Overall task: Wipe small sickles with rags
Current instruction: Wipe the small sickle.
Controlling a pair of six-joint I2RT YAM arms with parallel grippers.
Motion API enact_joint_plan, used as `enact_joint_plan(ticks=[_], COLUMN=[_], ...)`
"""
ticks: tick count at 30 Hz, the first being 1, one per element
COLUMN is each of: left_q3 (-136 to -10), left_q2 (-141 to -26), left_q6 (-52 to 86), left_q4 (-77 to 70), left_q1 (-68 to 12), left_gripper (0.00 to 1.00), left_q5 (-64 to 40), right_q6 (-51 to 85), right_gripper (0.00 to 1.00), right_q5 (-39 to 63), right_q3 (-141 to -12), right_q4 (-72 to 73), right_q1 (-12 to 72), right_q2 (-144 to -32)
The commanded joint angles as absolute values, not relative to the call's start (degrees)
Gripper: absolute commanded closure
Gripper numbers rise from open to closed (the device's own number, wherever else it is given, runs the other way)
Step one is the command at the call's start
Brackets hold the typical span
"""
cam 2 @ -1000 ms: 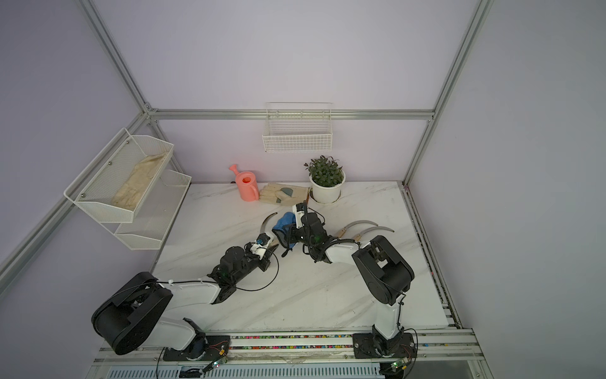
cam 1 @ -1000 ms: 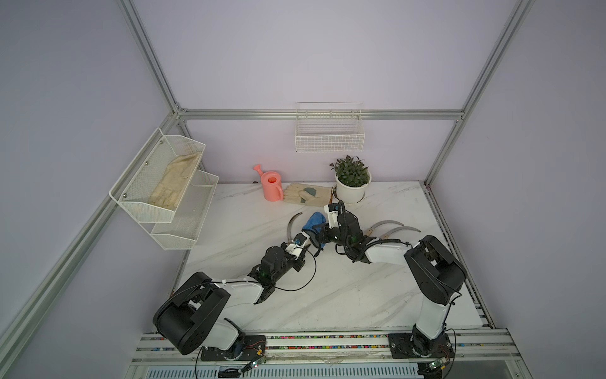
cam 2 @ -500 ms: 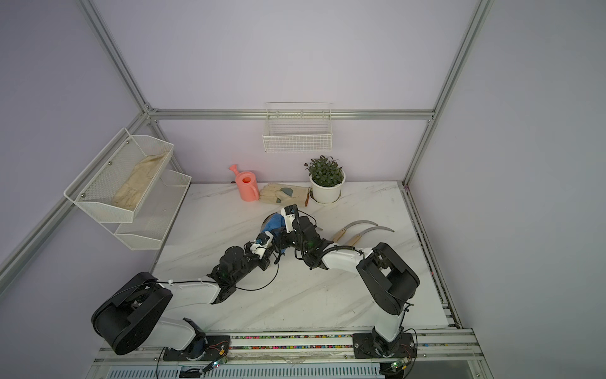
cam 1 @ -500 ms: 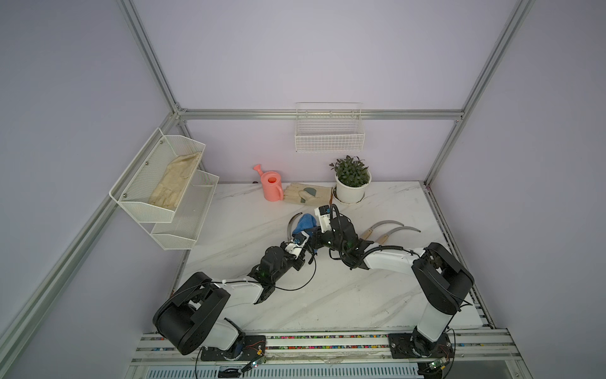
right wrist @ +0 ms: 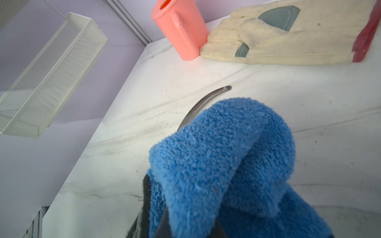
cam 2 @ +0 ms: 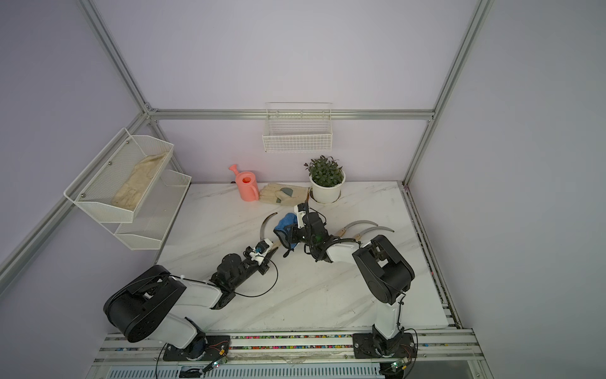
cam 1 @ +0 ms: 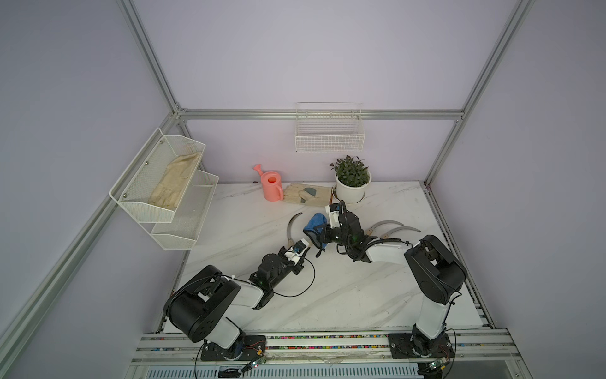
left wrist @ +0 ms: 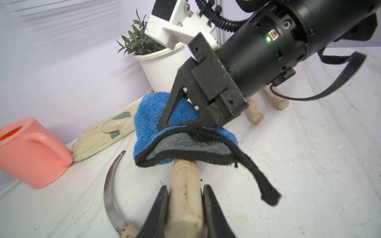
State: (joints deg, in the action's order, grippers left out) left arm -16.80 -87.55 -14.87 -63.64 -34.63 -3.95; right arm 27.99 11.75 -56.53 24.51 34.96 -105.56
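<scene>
My left gripper [left wrist: 184, 192] is clenched on the pale wooden handle of a sickle [left wrist: 185, 181], one finger pressed to each side of it, near the middle of the tabletop [cam 1: 360, 295]. My right gripper [cam 1: 319, 235] reaches in from the right and is clamped tight on the rag [left wrist: 152, 115]. The rag is folded over the far end of that handle, so the blade is hidden under the cloth. It shows blue plush outside and grey inside, and a loose strip of its black trim [left wrist: 259, 175] hangs down beside the handle. The handle is lifted off the tabletop. A second sickle [left wrist: 107, 185] lies flat just left of the rag, its handle end close to my left gripper and its blade arching toward the back edge. The other two sickles [left wrist: 254, 113] lie side by side toward the right edge, blades pointing to that edge. Along the back edge stand a pink watering can [cam 1: 272, 185], a beige glove [cam 1: 306, 195] touching it, and a potted plant [cam 1: 352, 183]. Another glove [cam 1: 173, 183] lies in the upper tray of a rack [cam 1: 183, 226] on the left wall, and a wire basket [cam 1: 329, 137] hangs on the back wall.
</scene>
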Motion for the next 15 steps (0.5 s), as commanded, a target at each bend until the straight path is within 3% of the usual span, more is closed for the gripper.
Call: enact_joint_plan(ticks=[1, 8, 15], left_q3=[-16.37, -15.75, -14.22], left_q2=[-87.43, -87.82, -86.92], left_q6=[-20.33, -24.05, -26.61], left_q4=[-76.46, -76.55, -76.47], left_q1=[-34.89, -34.9, -34.96], left_gripper=[1.0, 1.0, 1.0], left_q5=[-6.39, -5.36, -5.99], right_q6=[27.42, 31.07, 35.59], right_gripper=[1.0, 1.0, 1.0], right_q5=[11.71, 12.29, 16.34], right_q3=[-55.36, -49.65, -45.61], right_q4=[19.34, 22.24, 26.93], right_q1=[35.3, 26.66, 15.63], right_q2=[-102.06, -96.17, -99.16])
